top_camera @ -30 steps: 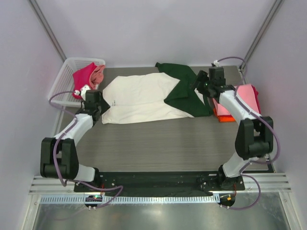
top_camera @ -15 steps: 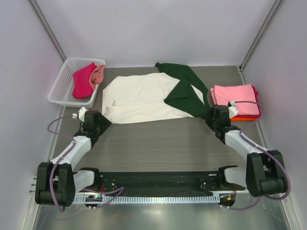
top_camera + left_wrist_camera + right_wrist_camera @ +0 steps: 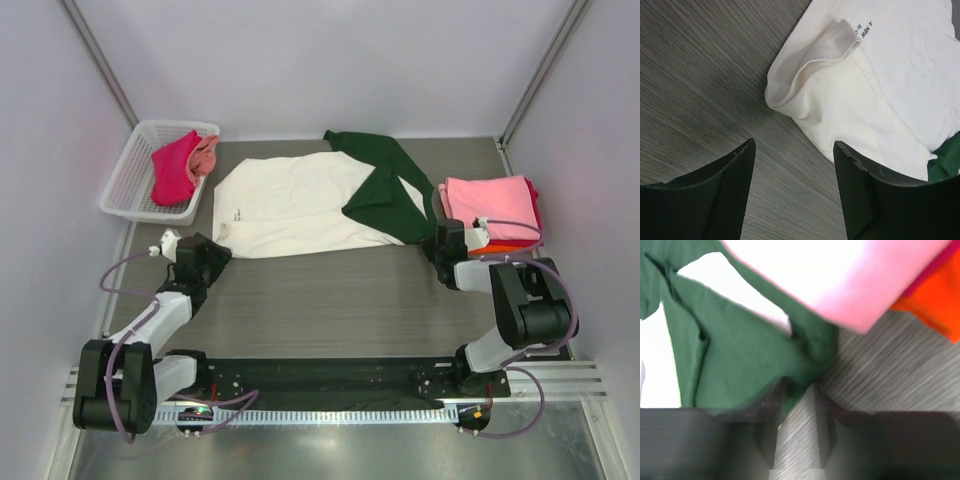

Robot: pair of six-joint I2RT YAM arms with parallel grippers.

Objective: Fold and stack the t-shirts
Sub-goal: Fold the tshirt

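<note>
The cream t-shirt [image 3: 300,205] lies spread flat across the far middle of the bench [image 3: 330,300], with its dark green sleeve [image 3: 385,195] folded over at the right end. The left claw [image 3: 205,255] hovers just near of the shirt's near-left corner, its fingers apart with only bare bench between them (the hem there is rumpled into a small raised fold). The right claw [image 3: 443,245] sits at the shirt's near-right corner, against the green cloth. Its wrist view is blurred, so I cannot tell whether the fingers have hold of the cloth. Just right of it stands a folded stack, a pink tee [image 3: 488,200] on top of an orange tee [image 3: 505,247]. At the far left, a white mesh basket [image 3: 125,190] holds a magenta tee [image 3: 173,172].
</note>
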